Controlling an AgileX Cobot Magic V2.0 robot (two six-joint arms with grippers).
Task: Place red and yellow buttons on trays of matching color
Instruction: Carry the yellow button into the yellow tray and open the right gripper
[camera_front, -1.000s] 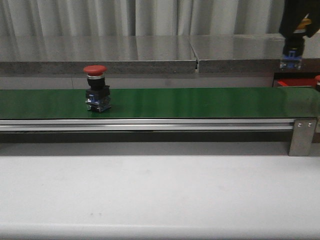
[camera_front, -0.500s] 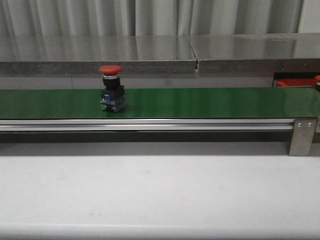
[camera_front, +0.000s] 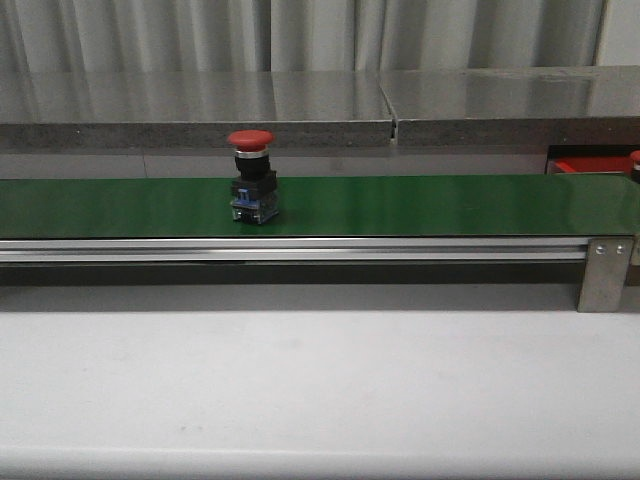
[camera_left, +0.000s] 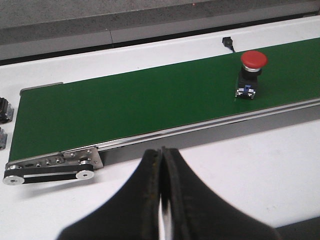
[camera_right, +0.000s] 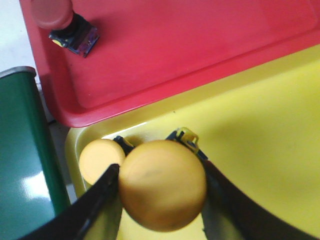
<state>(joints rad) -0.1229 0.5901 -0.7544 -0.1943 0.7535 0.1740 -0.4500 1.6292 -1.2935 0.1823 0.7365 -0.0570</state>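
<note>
Right now my left gripper is clenched on nothing, hanging over the white table on the near side of the belt, near its roller end. On the belt a red button stands upright, a bit left of centre in the front view. Over on the right, my right gripper grasps a yellow button above the yellow tray, with another yellow button lying just beside it near the tray's corner. The red tray next to it already holds one red button. My worry: letting go from here could drop the held button onto its neighbour, so it tips or rolls toward the rim. I also judge the belt could carry the red button past reach if I linger, and my left fingers are shut, so they'd need opening first.
</note>
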